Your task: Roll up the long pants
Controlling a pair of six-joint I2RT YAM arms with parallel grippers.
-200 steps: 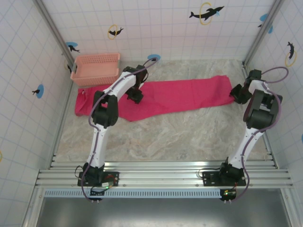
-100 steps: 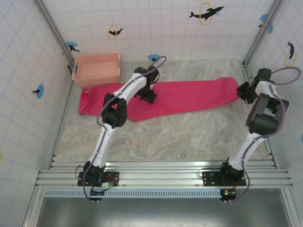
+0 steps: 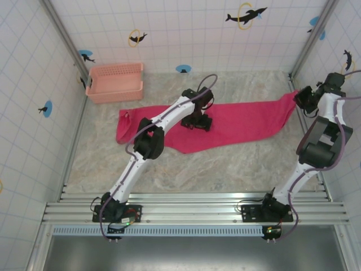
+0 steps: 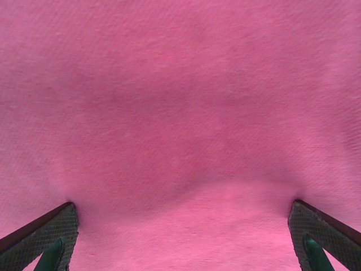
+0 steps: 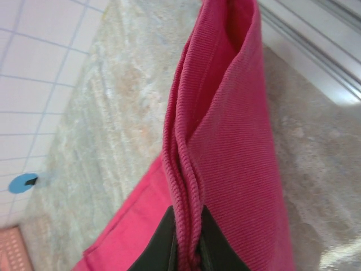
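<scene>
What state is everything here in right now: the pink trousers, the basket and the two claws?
long pants: unrolled, stretched out along the table, right end pinched up.
basket: upright in the far left corner, nothing seen inside.
left gripper: open, fingers spread wide over the cloth.
right gripper: shut on the folded edge of the long pants.

The long pants [image 3: 248, 119] farther right.

The marbled table [image 3: 225, 169] bears the long pants [image 3: 242, 121] and 1 pink basket [image 3: 113, 95].
</scene>
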